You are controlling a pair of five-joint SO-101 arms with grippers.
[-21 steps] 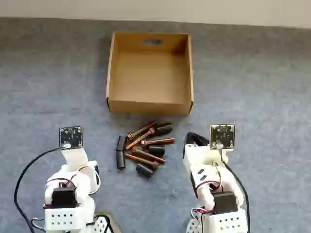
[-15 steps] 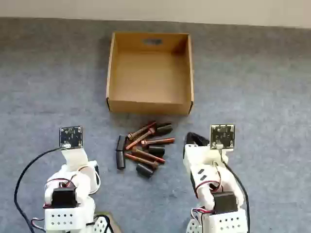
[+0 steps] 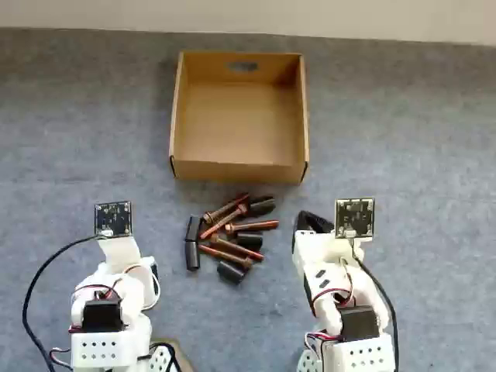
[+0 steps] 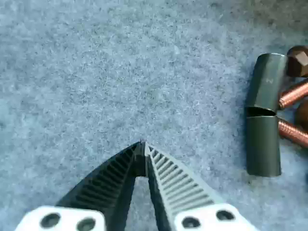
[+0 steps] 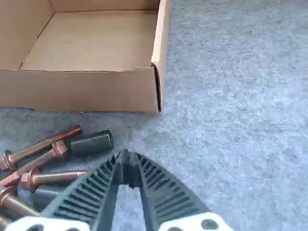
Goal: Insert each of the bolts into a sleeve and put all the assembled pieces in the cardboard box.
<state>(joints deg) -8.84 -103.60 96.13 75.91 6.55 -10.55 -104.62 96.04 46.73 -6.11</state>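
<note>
Several copper bolts (image 3: pixel 229 221) and dark sleeves (image 3: pixel 191 242) lie in a loose heap on the grey carpet in front of the cardboard box (image 3: pixel 239 115), which is empty. My left gripper (image 4: pixel 142 147) is shut with nothing in it, resting low over bare carpet; two dark sleeves (image 4: pixel 263 115) lie end to end off to its side with bolt ends (image 4: pixel 292 94) against them. My right gripper (image 5: pixel 125 159) is shut and empty too, just beside a dark sleeve (image 5: pixel 91 143) and the bolts (image 5: pixel 36 156), with the box's (image 5: pixel 96 89) near corner beyond. Both arms sit folded at the near table edge.
The box wall (image 3: pixel 237 169) stands just behind the heap. Open carpet stretches to the left (image 3: pixel 85 139) and right (image 3: pixel 403 132) of the box. A black cable (image 3: pixel 35 287) loops beside the left arm's base.
</note>
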